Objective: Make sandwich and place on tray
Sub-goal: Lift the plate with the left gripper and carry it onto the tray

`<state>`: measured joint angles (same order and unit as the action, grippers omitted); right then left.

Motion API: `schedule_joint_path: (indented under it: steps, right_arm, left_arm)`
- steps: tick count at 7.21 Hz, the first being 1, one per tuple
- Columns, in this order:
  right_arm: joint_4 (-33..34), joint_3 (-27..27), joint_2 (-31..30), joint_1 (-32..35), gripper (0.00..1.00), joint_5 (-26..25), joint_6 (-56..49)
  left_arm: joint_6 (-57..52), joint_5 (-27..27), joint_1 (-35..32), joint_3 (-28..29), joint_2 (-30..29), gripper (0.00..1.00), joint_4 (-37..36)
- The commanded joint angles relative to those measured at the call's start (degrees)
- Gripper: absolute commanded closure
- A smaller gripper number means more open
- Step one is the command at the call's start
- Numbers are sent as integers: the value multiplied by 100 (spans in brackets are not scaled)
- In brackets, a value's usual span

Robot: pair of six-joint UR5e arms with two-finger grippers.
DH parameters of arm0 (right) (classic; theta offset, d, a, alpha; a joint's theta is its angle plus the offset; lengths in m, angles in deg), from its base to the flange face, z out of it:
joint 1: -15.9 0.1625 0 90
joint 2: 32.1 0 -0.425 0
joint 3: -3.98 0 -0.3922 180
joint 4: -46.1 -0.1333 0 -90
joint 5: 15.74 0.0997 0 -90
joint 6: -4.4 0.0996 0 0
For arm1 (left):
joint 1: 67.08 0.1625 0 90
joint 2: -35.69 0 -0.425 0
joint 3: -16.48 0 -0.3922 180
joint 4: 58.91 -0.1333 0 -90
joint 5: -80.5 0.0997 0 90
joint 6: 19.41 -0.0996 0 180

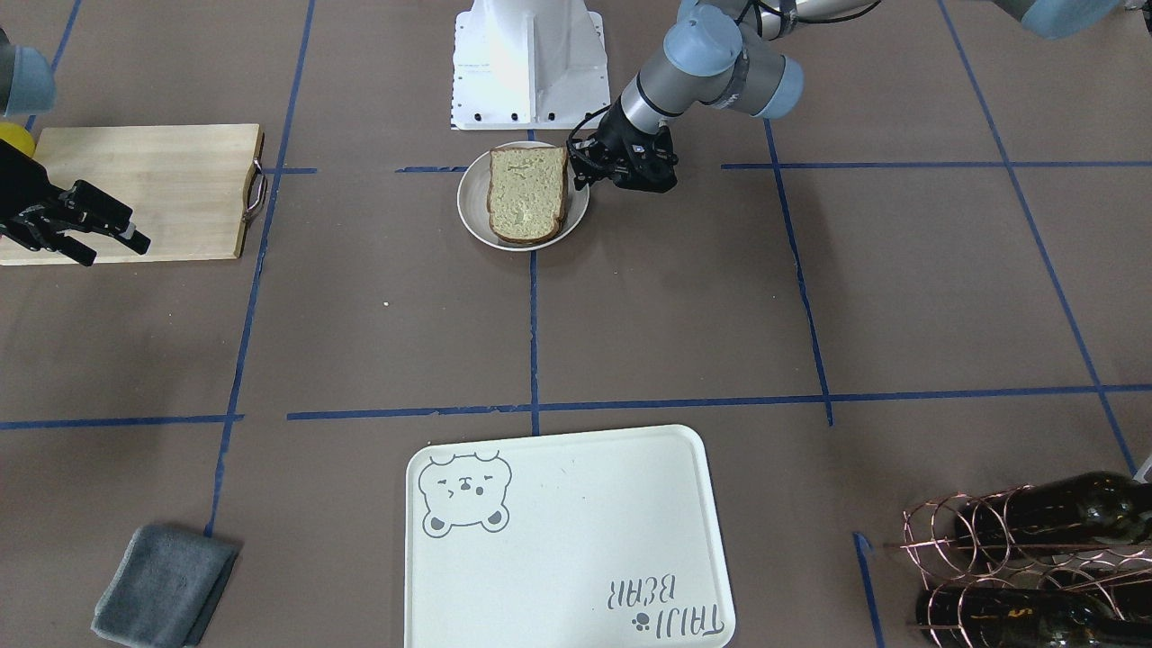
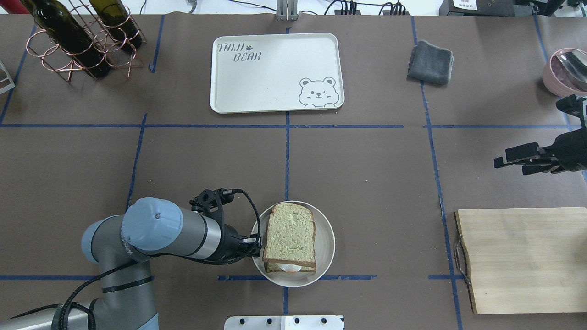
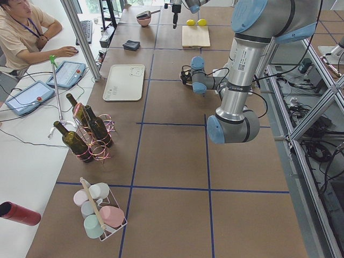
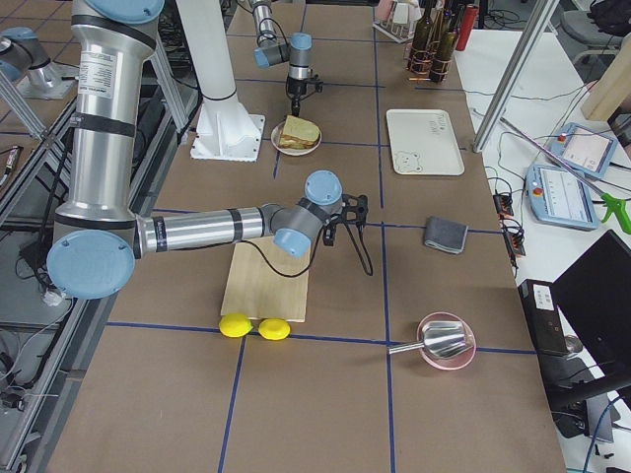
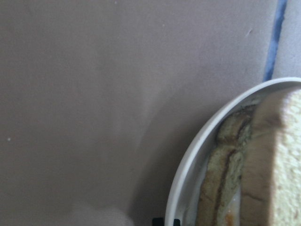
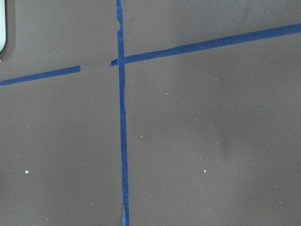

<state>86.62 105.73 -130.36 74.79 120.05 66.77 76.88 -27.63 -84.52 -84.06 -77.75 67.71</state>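
Observation:
The sandwich point(image 2: 291, 238) lies on a small round white plate point(image 2: 326, 247) near the robot's base, with white egg point(image 2: 289, 268) peeking out at its near edge. My left gripper point(image 2: 255, 241) is at the plate's left rim. In the left wrist view its dark fingertips point(image 5: 171, 221) sit close together on the rim point(image 5: 188, 169), so it looks shut on the plate. My right gripper point(image 2: 511, 166) is open and empty, hovering by the table's right side. The cream tray point(image 2: 275, 87) with the bear face lies at the far middle, with nothing on it.
A wooden cutting board point(image 2: 523, 259) lies at the right, near the right gripper. A grey cloth point(image 2: 430, 62) is right of the tray. A copper rack with wine bottles point(image 2: 78, 41) stands far left. A pink bowl with a spoon point(image 2: 566, 71) is far right. Two lemons point(image 4: 254, 326) lie beside the board.

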Motion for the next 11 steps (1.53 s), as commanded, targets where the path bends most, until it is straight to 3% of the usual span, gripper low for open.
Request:
schedule_joint_path:
  steps: [1,3,6,8,11]
  right_arm:
    - [0,3,-1,0,0,0,-6]
    - [0,12,-1,9,0,0,-6]
    - [-9,20,-1,9,0,0,3]
    - [-9,38,-1,18,0,0,3]
    - [-18,117,-18,26,0,0,3]
  left_arm:
    - [1124,90,-31,-176,-152,100,37]
    - [1811,598,-58,-90,-335,100,458]
    - [2349,626,-714,356,-957,100,198]
    - [2691,626,-1268,1129,-1599,100,-129]
    - [3307,644,-1876,3044,-2602,100,211]
